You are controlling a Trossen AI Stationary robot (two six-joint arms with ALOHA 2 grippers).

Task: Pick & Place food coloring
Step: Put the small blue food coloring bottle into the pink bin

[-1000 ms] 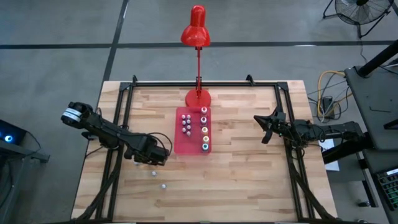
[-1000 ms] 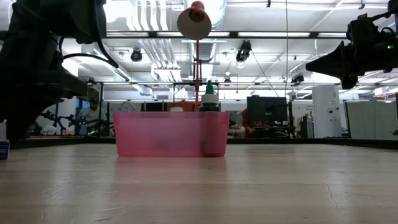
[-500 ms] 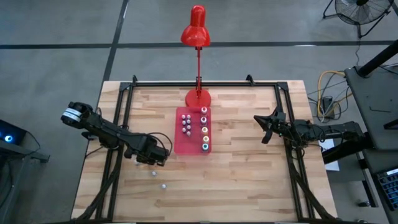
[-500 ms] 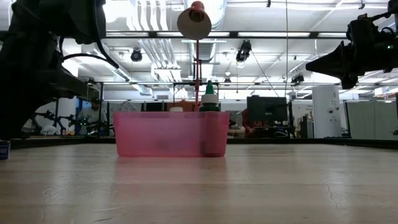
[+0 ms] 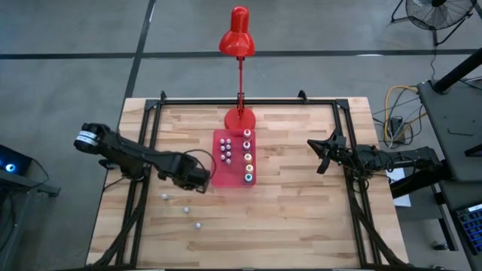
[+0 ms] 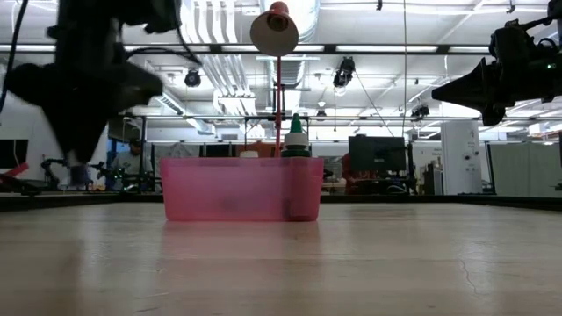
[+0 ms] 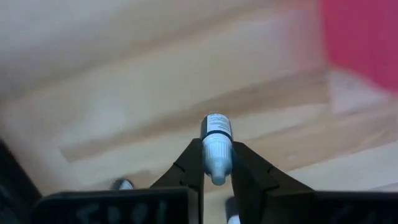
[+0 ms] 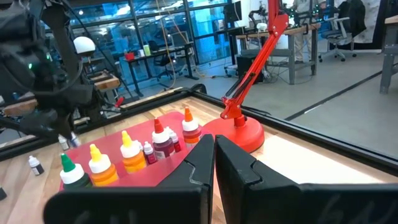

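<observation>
From table height I see the pink tray (image 6: 241, 189) standing on the wooden table (image 6: 351, 263), a teal-capped bottle (image 6: 296, 138) rising above its rim. The left arm (image 6: 88, 88) hangs blurred above the table; the right gripper (image 6: 439, 91) hovers high, well apart. The red lamp (image 6: 274, 31) stands behind.

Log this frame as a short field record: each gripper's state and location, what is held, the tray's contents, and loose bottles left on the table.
left gripper: shut on a small bottle, just left of the red tray, raised off the table
held item: small bottle, whitish with a dark band, between the fingers
right gripper: shut, holding nothing, waiting above the table's right side
red tray: larger colour-capped bottles in one row, smaller bottles beside them
loose bottles: three on the wood, front left of the tray
</observation>
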